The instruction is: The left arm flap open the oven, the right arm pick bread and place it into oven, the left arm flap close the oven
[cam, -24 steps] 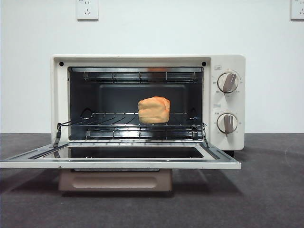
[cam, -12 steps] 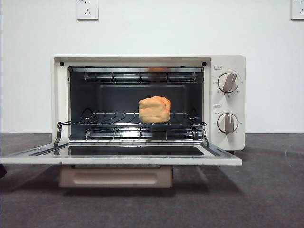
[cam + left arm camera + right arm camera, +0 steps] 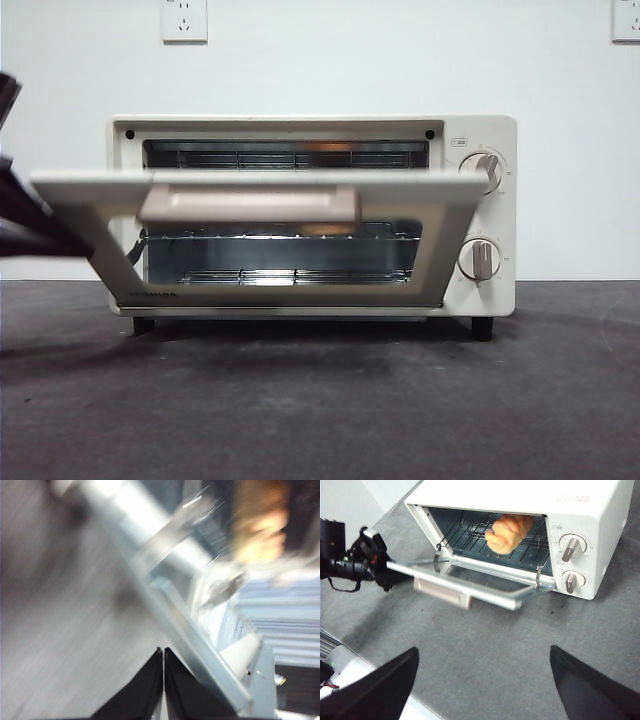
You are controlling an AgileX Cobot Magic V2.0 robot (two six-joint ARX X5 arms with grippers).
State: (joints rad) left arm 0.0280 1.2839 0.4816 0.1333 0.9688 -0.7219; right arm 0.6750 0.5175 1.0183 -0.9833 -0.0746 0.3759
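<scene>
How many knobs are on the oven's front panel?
2. Upper knob and lower knob, stacked on the oven panel beside the half-raised door; the door's edge slightly overlaps the upper one.

The oven (image 3: 310,215) door (image 3: 255,240), which lay flat and level half a second ago, has swung up to roughly half shut, its handle (image 3: 248,204) now facing forward across the middle of the frame instead of hanging below. The bread (image 3: 509,532), earlier plain on the rack, is hidden behind the door in the front view. A dark arm (image 3: 25,215) has come in at the left edge, where only a black speck showed before.
</scene>
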